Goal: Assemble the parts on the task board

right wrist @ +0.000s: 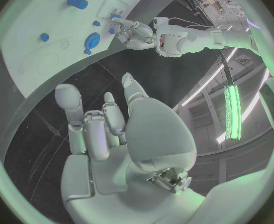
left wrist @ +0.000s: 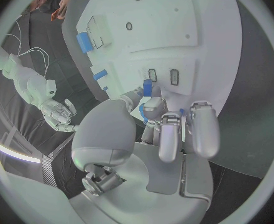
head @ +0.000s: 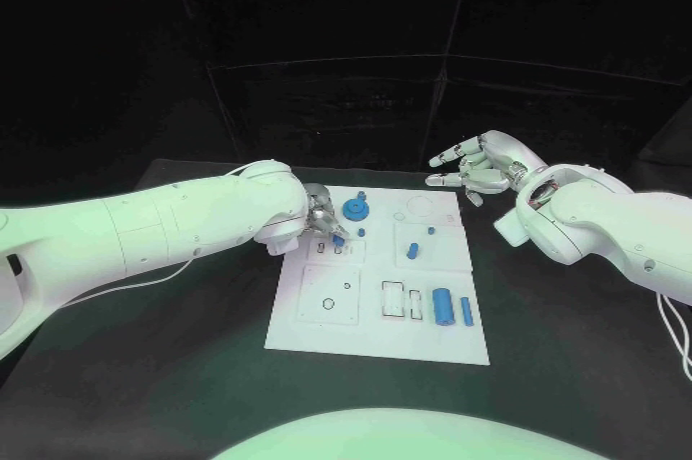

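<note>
1. 2 robot hands are over a black worktop that carries the white task board.
2. Left robot hand is over the board's 10 o'clock corner, fingers curled down, pinching a small blue peg between its fingertips; in the left wrist view the peg stands just beside 2 small rectangular slots in the board.
3. Right robot hand hovers off the board toward 1 o'clock from it, above the worktop, fingers spread apart and holding nothing; the right wrist view shows its palm bare.
4. A blue gear-shaped part sits on the board near its 11 o'clock area, just beside the left robot hand. A small blue piece lies beyond it toward the board's far edge.
5. A short blue pin stands upright near the board's centre, with a smaller blue piece close by toward 1 o'clock.
6. A thick blue cylinder lies at the board's 4 o'clock area, lengthwise toward the near edge; a thin blue bar lies just beside it on the outer side.
7. Rectangular recesses are outlined on the board next to the cylinder, toward the centre of the near half.
</note>
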